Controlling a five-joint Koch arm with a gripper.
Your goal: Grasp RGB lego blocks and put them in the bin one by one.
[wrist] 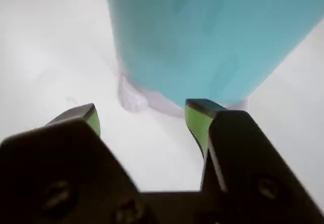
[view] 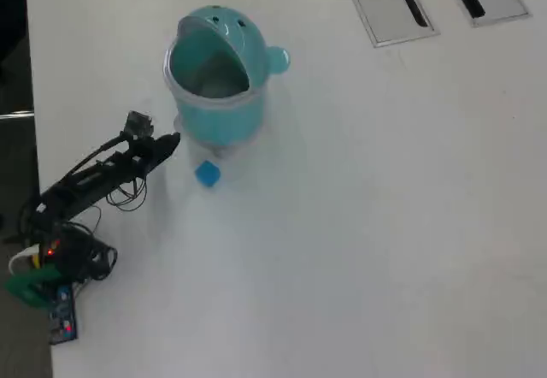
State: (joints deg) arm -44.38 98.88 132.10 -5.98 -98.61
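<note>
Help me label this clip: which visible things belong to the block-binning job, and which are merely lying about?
Job:
teal bin
blue block
gripper, open, empty

Lying about:
two grey slotted panels
cables at arm base

We see the bin [view: 224, 83], a teal cylinder standing upright, its domed lid swung back so the mouth is open, two dark dots on the lid and a round knob on its side. It stands just ahead of the end effector [view: 173, 141]. In the overhead view, one blue lego block [view: 207, 174] lies on the surface just beside the end effector, near the bin's base
</note>
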